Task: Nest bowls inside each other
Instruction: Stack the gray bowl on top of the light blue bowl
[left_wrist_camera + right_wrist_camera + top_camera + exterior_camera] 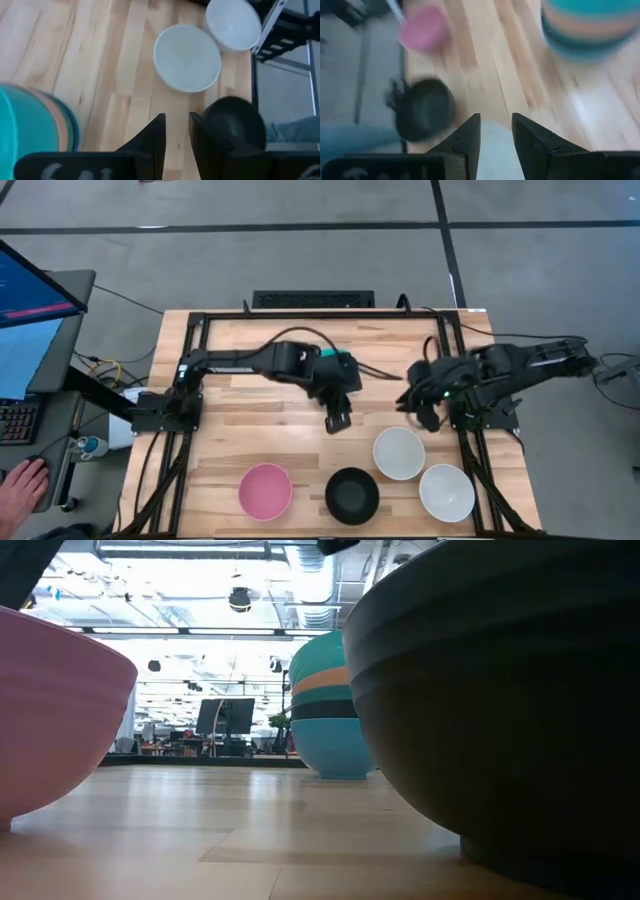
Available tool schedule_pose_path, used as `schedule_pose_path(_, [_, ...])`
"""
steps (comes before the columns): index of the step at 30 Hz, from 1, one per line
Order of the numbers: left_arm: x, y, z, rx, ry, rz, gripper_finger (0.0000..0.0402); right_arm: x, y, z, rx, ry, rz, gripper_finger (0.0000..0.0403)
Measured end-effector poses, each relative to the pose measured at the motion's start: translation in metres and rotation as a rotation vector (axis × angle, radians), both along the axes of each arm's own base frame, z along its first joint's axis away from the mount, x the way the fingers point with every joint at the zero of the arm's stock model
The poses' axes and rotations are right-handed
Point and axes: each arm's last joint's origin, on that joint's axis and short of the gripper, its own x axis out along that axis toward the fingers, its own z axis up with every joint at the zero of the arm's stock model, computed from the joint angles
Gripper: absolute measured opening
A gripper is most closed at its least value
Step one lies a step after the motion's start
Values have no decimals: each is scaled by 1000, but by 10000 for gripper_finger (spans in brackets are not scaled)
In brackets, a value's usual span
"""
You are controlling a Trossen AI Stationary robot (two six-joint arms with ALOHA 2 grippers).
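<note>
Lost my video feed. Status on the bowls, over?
Left gripper open, empty, mid-table. Right gripper open high up near a white bowl. Stack started; pink bowl, black bowl, other white bowl loose. Nothing blocking.

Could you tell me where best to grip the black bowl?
Probably by the rim of the black bowl, from straight above: it sits upright and open, so one finger can go inside the wall and one outside. The left pincer is nearest.

Four loose bowls (400,453), one stack (330,705).

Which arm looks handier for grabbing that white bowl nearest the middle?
The right. Its gripper hangs just beside that white bowl, jaws open. The left gripper sits farther off, nearer the black bowl.
</note>
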Motion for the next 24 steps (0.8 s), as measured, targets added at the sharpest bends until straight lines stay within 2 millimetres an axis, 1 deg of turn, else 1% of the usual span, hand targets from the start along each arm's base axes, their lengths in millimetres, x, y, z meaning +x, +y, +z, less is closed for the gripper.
schedule_pose_path(2, [0, -4, 5, 3, -40, 8, 74, 5, 6, -10, -12, 89, 10, 134])
schedule_pose_path(5, [-5, -4, 16, -5, -82, 35, 74, 18, 16, -25, -47, 189, 44, 134])
schedule_pose_path(8, [-12, -3, 26, -8, -110, 51, 74, 36, 25, -43, -71, 275, 51, 132])
schedule_pose_path(12, [-24, -3, 41, 13, -158, 70, 74, 58, 29, -71, -78, 415, 0, 133])
schedule_pose_path(14, [-31, -3, 50, 42, -180, 79, 74, 66, 29, -82, -63, 475, -20, 134])
schedule_pose_path(18, [-45, -1, 59, 83, -178, 93, 74, 73, 30, -98, -46, 563, -62, 134])
schedule_pose_path(21, [-55, 1, 66, 118, -178, 99, 74, 75, 31, -101, -52, 581, -60, 131])
schedule_pose_path(24, [-63, 2, 71, 150, -168, 99, 74, 71, 34, -101, -46, 611, -45, 128])
